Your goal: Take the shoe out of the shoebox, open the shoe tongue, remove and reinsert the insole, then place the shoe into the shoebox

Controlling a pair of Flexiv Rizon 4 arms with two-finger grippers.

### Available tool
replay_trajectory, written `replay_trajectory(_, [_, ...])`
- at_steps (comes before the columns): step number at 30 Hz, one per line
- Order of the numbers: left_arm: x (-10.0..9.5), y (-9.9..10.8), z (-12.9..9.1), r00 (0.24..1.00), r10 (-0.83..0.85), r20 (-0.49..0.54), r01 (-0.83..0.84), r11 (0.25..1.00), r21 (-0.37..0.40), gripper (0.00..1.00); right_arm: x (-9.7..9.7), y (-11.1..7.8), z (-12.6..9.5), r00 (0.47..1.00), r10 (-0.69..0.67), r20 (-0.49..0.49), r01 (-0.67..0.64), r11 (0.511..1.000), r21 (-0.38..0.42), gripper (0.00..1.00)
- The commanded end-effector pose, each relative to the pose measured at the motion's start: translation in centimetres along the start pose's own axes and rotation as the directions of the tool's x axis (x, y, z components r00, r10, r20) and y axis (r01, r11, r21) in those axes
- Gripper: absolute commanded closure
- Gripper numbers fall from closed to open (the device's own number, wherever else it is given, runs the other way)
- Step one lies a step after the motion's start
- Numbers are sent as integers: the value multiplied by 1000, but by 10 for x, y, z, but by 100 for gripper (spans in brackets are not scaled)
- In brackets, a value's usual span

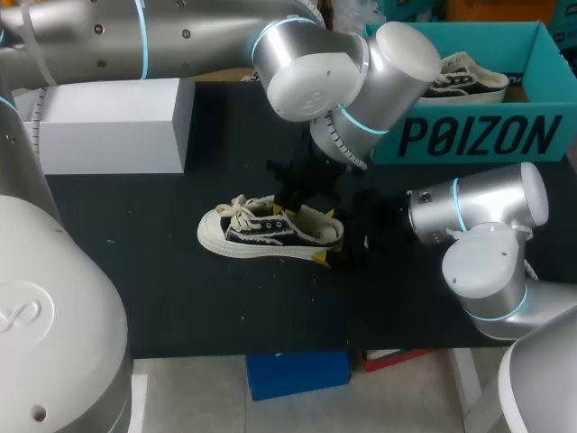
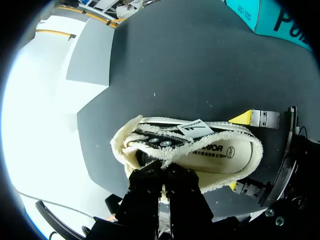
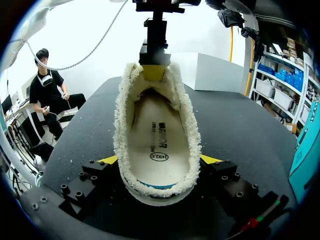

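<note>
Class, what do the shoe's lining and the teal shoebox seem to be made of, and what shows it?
The shoe's lining: cream fleece or fake shearling, by its shaggy, curly pile. The shoebox: probably matte printed cardboard, by its thin, flat, straight walls.

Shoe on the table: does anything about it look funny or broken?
Nothing looks broken or spilled. The shoe stands upright on the table, with its insole lying flat inside. The only funny bit is the tongue: the left gripper pinches it, while the right gripper clasps the heel.
</note>
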State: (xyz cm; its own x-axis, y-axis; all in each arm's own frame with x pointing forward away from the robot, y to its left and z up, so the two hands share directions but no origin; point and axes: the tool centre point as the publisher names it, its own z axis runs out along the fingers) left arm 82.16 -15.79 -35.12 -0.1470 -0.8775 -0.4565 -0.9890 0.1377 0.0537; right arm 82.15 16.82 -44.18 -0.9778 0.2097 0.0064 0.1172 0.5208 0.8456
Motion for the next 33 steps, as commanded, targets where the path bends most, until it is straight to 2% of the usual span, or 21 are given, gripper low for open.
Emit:
replay_trajectory(1, [-14,3,-7,999,-7,-44,7,1000,11,100,1,-1,2,1000,1,1,-1,1000,2,100])
replay_trajectory(10, [-30,0,-20,990,-34,-140,38,999,24,100,1,-1,2,1000,1,1,-1,1000,2,100])
replay_trajectory(22, [-47,3,-16,961,-37,-275,51,998,43,100,1,-1,2,1000,1,1,-1,1000,2,100])
replay_trajectory(33, [-64,2,-5,922,-77,-380,93,995,25,100,1,-1,2,1000,1,1,-1,1000,2,100])
